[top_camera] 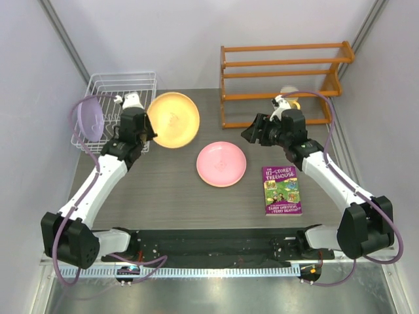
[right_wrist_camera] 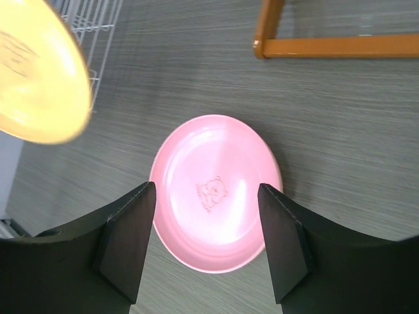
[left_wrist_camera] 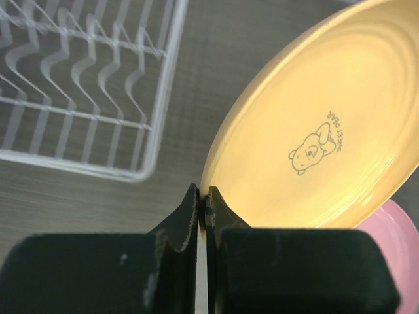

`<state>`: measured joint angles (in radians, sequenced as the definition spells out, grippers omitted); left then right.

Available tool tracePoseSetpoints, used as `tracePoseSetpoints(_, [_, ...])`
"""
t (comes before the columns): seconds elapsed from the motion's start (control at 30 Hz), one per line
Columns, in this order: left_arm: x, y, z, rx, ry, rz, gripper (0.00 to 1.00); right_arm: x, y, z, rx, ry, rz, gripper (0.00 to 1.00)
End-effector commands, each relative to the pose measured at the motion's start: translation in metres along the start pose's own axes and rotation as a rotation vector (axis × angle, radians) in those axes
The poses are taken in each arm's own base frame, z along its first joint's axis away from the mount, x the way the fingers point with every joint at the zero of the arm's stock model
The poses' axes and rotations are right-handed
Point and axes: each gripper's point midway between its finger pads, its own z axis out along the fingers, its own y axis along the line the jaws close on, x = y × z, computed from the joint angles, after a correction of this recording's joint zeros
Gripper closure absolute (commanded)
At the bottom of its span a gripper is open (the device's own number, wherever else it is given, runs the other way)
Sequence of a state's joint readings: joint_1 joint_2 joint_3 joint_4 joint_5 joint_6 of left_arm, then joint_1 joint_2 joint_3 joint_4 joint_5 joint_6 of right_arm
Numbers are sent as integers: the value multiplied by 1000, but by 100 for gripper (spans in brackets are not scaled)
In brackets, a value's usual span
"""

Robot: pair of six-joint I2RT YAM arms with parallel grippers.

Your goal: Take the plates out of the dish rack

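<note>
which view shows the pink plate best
The right wrist view: the round pink plastic plate lies flat on the grey table, close and almost whole, its printed bear clear. The top external view shows it whole but small; the left wrist view catches only a sliver of its rim behind the round orange-yellow plastic plate.

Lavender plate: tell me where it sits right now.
In the top external view, the lavender plate stands on edge at the left side of the dish rack, far left, left of the yellow plate.
</note>
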<state>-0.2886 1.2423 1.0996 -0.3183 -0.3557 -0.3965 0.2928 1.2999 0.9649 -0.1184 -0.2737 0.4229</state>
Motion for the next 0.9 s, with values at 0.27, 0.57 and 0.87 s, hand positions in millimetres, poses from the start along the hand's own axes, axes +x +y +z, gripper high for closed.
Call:
tracePoseSetpoints(0.27, [60,-82,-22,398,211,-221,100,5,55,19,-159,4,-46,28])
tracePoseSetpoints(0.57, [71,-97,-27,434,253,-226,100,9,67,30,-169,20,-83,28])
tracePoseSetpoints(0.87, [86,-103,-25,431,298,-211,100,14,63,34,-145,34,-98,30])
